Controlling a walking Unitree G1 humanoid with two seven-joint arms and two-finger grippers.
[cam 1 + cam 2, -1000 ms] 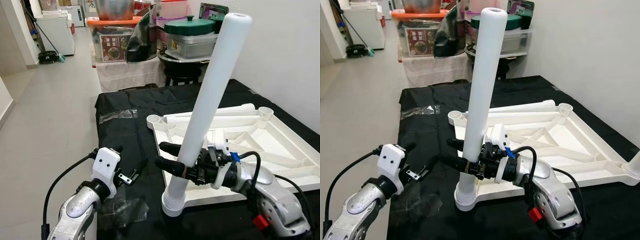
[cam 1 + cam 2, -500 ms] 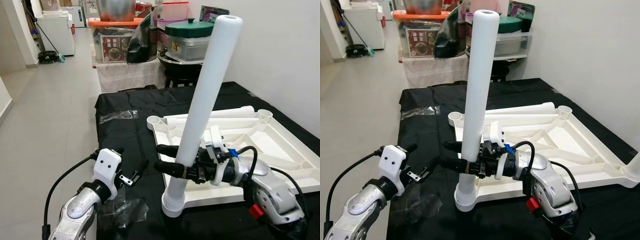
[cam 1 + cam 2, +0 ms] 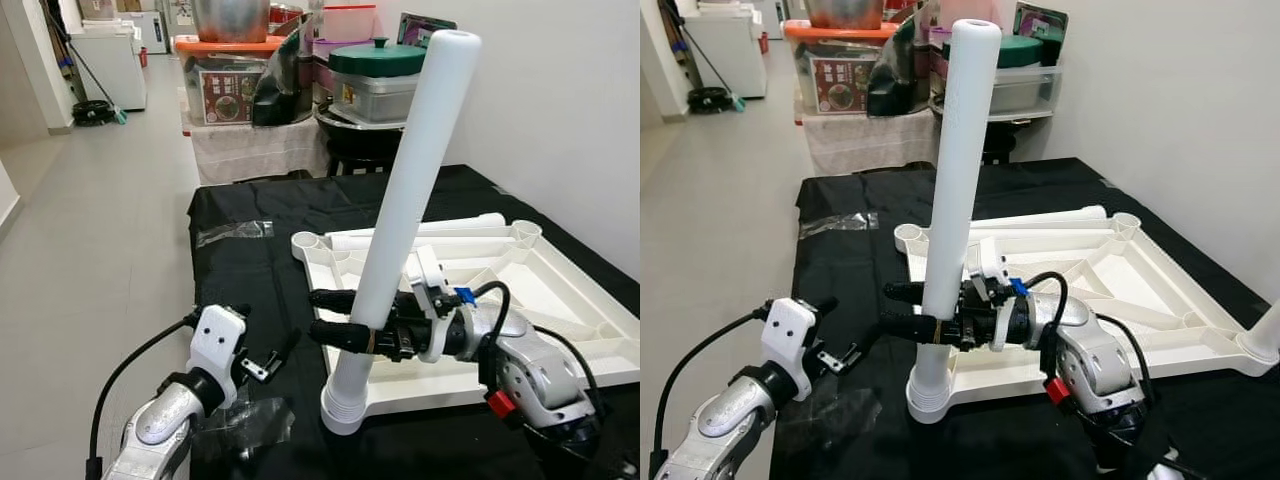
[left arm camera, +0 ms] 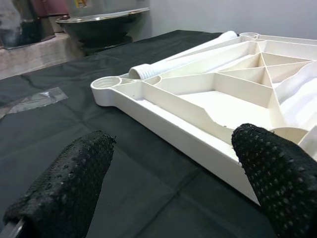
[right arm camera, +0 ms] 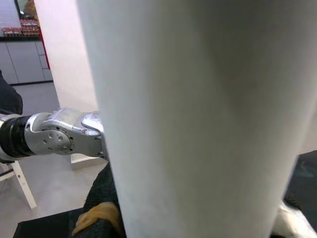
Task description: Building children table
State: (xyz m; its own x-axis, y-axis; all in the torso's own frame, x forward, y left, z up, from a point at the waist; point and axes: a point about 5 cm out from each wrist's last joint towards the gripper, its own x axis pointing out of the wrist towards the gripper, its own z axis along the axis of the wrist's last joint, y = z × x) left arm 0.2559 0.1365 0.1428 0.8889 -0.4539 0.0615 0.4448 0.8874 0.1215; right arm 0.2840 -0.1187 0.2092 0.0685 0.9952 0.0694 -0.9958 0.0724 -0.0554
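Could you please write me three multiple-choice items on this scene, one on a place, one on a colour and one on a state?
1. Where does the upright table leg stand?
A. in a corner socket of the upturned tabletop
B. on the floor
C. on the shelf behind

2. What colour is the cloth under the tabletop?
A. red
B. white
C. black

3. How is the right gripper?
A. open above the leg
B. shut on the leg
C. resting on the cloth

Answers: 1 A, its threaded foot sits in the near corner; 2 C, black cloth covers the surface; 3 B, its fingers clasp the leg's lower part while the left gripper hangs open.
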